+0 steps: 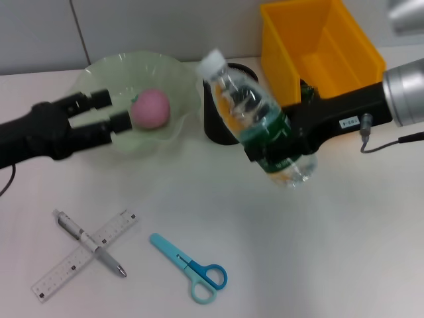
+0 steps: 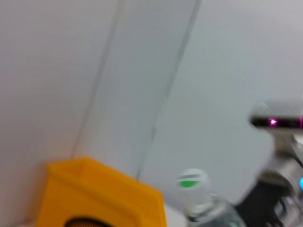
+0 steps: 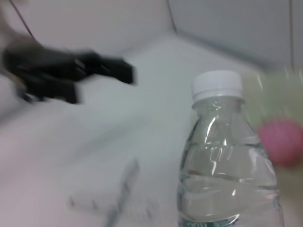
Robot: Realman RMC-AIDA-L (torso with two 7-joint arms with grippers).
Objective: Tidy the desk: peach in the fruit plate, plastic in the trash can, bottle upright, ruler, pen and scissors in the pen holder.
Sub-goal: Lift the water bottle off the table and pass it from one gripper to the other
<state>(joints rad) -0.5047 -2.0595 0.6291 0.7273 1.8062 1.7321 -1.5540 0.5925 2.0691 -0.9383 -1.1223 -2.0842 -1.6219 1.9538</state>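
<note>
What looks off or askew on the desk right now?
The bottle is tilted, cap toward the fruit plate, held off the desk by the right hand. Pen lies crossed over the ruler; scissors loose nearby. Peach already plated, left hand open beside it.

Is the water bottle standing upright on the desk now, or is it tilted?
Tilted, and not on the desk. The right gripper holds the bottle in the air, its white cap leaning toward the fruit plate.
</note>
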